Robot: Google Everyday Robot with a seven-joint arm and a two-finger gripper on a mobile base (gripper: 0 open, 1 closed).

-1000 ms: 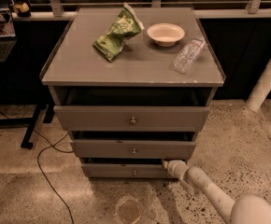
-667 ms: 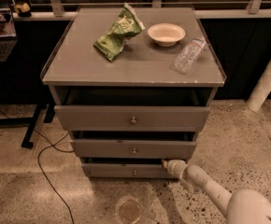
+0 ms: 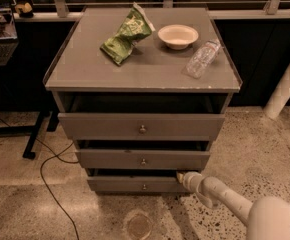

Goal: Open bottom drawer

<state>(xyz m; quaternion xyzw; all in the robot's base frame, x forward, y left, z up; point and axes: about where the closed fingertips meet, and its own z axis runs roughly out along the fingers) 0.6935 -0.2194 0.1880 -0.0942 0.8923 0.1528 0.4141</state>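
We see the white arm enter from 5 o'clock in the view, and its gripper (image 3: 182, 176) sits at the 2 o'clock corner of the bottom drawer (image 3: 130, 185), the slimmest and shortest grey wooden front of the stack. The tip lies in the dark gap between that front and the one above it. It appears to meet the top edge of the panel, but we cannot confirm contact. We cannot tell whether the claw is clenched or released, and nothing we can make out is carried in it. The bottom drawer itself lies at 6 o'clock in the view, just above the speckled stone floor (image 3: 245, 149). Its tiny round metal knob (image 3: 144, 186) is at the centre, well to 9 o'clock of the gripper and apart from it.

We count three drawers in the grey cabinet (image 3: 60, 101): the tallest grey drawer front (image 3: 105, 125) on top, the mid-sized grey drawer front (image 3: 110, 159) under it, and the bottom one. Each has one knob, and each has a dark gap above it.

Three things rest on the flat grey cabinet top:
- one crumpled green snack bag (image 3: 126, 34), at 10 o'clock
- one shallow white bowl (image 3: 178, 36), at 1 o'clock
- one clear plastic bottle (image 3: 202, 59), lying on its side at 3 o'clock

One thin black cable (image 3: 49, 184) loops over the floor at 8 o'clock.
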